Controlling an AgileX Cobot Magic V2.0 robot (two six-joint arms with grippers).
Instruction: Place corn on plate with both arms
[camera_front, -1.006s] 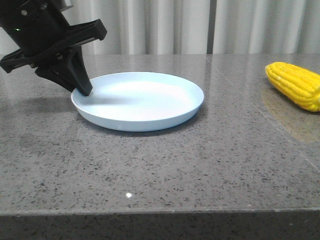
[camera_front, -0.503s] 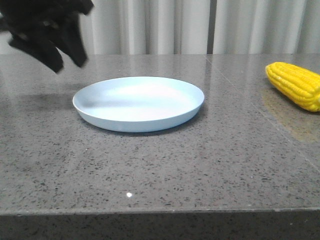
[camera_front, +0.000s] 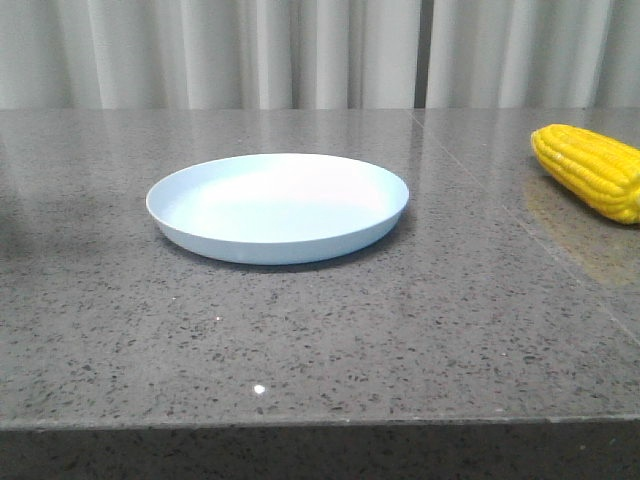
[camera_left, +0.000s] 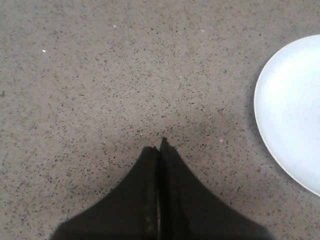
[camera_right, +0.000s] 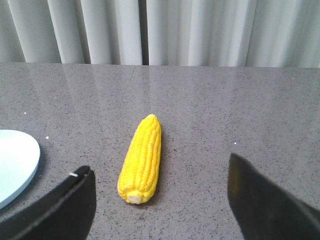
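The pale blue-white plate (camera_front: 278, 206) lies flat on the grey stone table, left of centre in the front view. The yellow corn (camera_front: 590, 170) lies on the table at the far right, apart from the plate. Only a dark bit of my left arm shows at the left edge of the front view. In the left wrist view my left gripper (camera_left: 159, 145) is shut and empty above bare table, with the plate's edge (camera_left: 290, 110) off to one side. In the right wrist view my right gripper (camera_right: 160, 172) is open wide, and the corn (camera_right: 142, 158) lies ahead between its fingers, stub end nearest, untouched.
The table (camera_front: 300, 330) is speckled grey stone with its front edge near the bottom of the front view. A seam runs through the top on the right side. Pale curtains (camera_front: 320, 50) hang behind the table.
My left arm has lifted off the plate's left rim and gone almost out of the front view to the left. The plate settled flat. The corn has not moved.
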